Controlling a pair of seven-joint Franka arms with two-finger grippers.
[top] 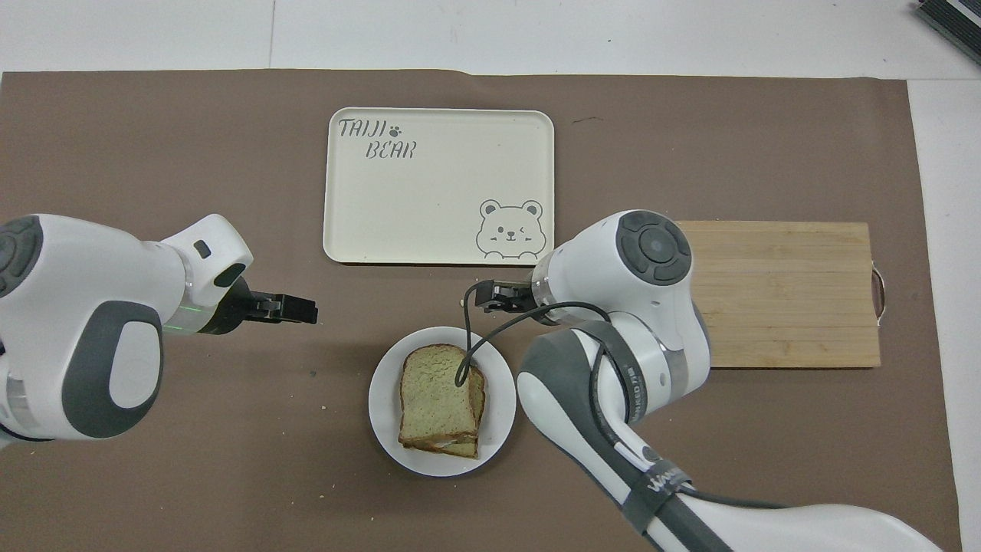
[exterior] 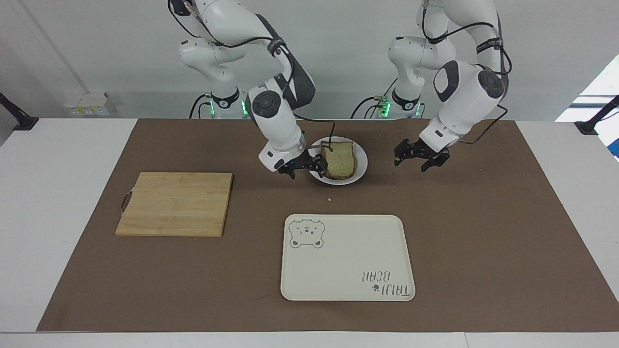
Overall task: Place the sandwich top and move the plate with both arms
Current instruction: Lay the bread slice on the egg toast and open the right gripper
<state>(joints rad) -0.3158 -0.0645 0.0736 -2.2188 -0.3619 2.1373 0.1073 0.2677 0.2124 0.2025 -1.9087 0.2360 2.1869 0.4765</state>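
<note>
The sandwich top (exterior: 341, 159), a pale speckled slice with brown crust, lies on another slice on the small white plate (exterior: 361, 166). From overhead the sandwich top (top: 433, 395) sits slightly askew on the slice under it, in the middle of the plate (top: 383, 406). My right gripper (exterior: 304, 169) is open and holds nothing. It is just off the plate's rim on the side toward the right arm's end of the table; overhead, the right gripper (top: 481, 297). My left gripper (exterior: 415, 162) is open and empty over the mat, off the plate toward the left arm's end; overhead, the left gripper (top: 303, 309).
A cream rectangular tray (exterior: 348, 261) with a bear drawing lies farther from the robots than the plate. A wooden cutting board (exterior: 174, 203) lies toward the right arm's end, partly covered overhead by the right arm. Crumbs dot the brown mat.
</note>
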